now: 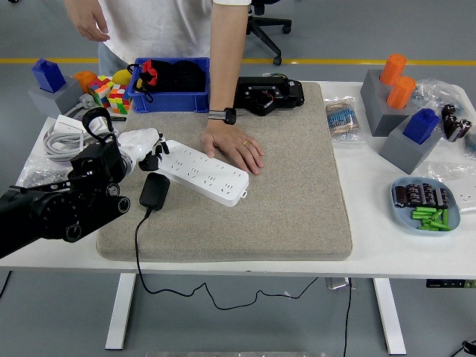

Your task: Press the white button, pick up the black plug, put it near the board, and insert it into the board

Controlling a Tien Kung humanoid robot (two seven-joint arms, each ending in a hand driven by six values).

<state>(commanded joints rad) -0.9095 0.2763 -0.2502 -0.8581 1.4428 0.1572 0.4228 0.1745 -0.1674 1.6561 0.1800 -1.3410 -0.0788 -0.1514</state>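
Now left hand (146,145) touches long white plastic board (201,171).

- One white board (203,172) with sockets.
- One black plug (154,191) with one cable.
- One grey mat (297,186) on the bench (372,245).
- One blue bin (169,97).
- Two orange cylinders (392,68) in one grey block (378,97).
- Two blue blocks, one at far left (47,74), one at right (421,125).
- Two puzzle cubes (111,93).
- One blue dish (424,204) of small parts.
- One robot hand (145,145), the left.
- Two hands of one person, one (234,146) flat on the mat, one (88,21) raised.
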